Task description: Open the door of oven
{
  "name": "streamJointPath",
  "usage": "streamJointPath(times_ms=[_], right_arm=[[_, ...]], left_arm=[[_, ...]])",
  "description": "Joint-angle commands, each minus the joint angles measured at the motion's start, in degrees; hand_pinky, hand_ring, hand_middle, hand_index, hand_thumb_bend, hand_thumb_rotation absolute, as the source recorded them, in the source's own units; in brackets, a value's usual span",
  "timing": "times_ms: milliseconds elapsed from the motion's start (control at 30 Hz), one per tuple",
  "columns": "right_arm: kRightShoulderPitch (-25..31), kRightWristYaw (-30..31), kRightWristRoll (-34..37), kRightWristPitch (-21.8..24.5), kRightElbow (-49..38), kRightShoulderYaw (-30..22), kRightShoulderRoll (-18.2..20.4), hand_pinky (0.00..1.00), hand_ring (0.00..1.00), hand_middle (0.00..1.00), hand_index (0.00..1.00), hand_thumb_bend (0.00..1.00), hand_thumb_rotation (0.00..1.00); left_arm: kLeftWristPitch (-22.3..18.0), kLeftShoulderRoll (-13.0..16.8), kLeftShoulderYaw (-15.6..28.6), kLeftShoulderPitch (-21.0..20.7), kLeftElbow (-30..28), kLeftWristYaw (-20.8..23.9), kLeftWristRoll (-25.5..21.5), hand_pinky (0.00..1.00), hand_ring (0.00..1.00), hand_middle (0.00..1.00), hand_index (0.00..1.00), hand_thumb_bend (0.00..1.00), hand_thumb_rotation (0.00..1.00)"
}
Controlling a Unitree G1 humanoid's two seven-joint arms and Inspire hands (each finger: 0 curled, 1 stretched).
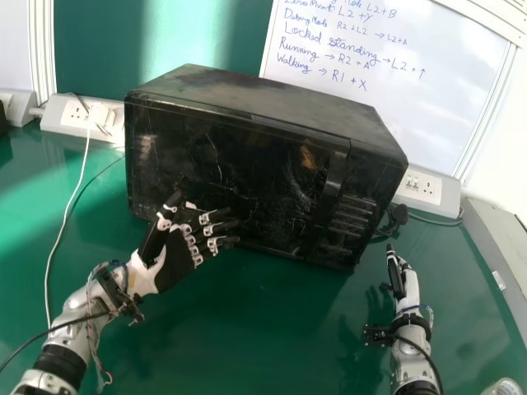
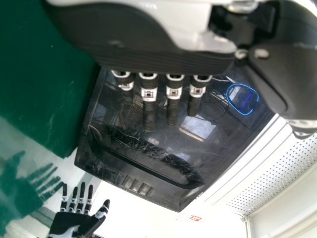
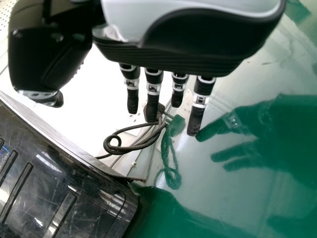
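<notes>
My left hand [image 1: 174,262] is straight-fingered, empty; oven [image 1: 263,95] handle [image 1: 332,185] runs upright to its right. Right hand [image 1: 398,276], also unclenched, lies beyond.

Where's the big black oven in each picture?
Head view: the black, box-shaped oven stands mid-picture, behind the black-and-white left hand.
Left wrist view: the oven is beyond that hand's fingers.
Right wrist view: part of the oven, beside a looped black cable.
Shared landmark: shiny green table.
</notes>
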Motion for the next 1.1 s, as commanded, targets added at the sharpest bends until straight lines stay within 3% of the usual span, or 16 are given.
streamJointPath(times_ms=[0,233,433,667,833,967,1067], right_arm=[[2.34,-0.01,-0.26,0.47,0.63,0.22,0.28,0.73,0.82,0.88,0.92,0.72,1.00],[3.03,0.82,0.68,-0.54,0.71,-0.49,0.20,0.74,0.83,0.87,0.90,0.77,0.99],[3.31,0.51,0.32,-1.04,0.66,-0.24,0.23,0.73,0.83,0.88,0.90,0.73,1.00],[3.58,0.94,0.83,-1.67,0.75,-0.77,0.58,0.72,0.83,0.88,0.90,0.80,1.00],[3.81,0.45,0.38,-1.56,0.87,-0.55,0.69,0.74,0.84,0.89,0.90,0.78,1.00],[3.96,0.07,0.11,-1.09,0.93,-0.30,0.76,0.81,0.86,0.89,0.90,0.84,1.00],[4.07,0.31,0.51,-1.08,0.97,-0.63,0.89,0.84,0.88,0.89,0.91,0.82,1.00]], left_arm=[[1.48,-0.48,-0.64,2.20,-3.36,0.96,-1.04,0.69,0.86,0.92,0.96,1.00,0.83],[5.37,-1.14,-1.47,5.08,-11.11,3.98,-2.12,0.68,0.86,0.92,0.94,1.00,0.84],[6.51,-0.79,-1.82,5.86,-13.64,4.99,-2.88,0.70,0.86,0.93,0.95,1.00,0.85],[8.35,-0.11,-2.02,5.97,-15.91,4.62,-3.78,0.73,0.88,0.95,0.94,1.00,0.85],[10.00,0.17,-1.87,6.13,-17.75,5.22,-4.97,0.74,0.88,0.95,0.96,1.00,0.84],[8.69,0.35,-1.48,6.19,-18.25,4.46,-5.48,0.74,0.89,0.95,0.98,1.00,0.84],[8.11,0.55,-1.38,5.90,-18.01,3.98,-5.69,0.77,0.92,0.96,0.99,1.00,0.82]])
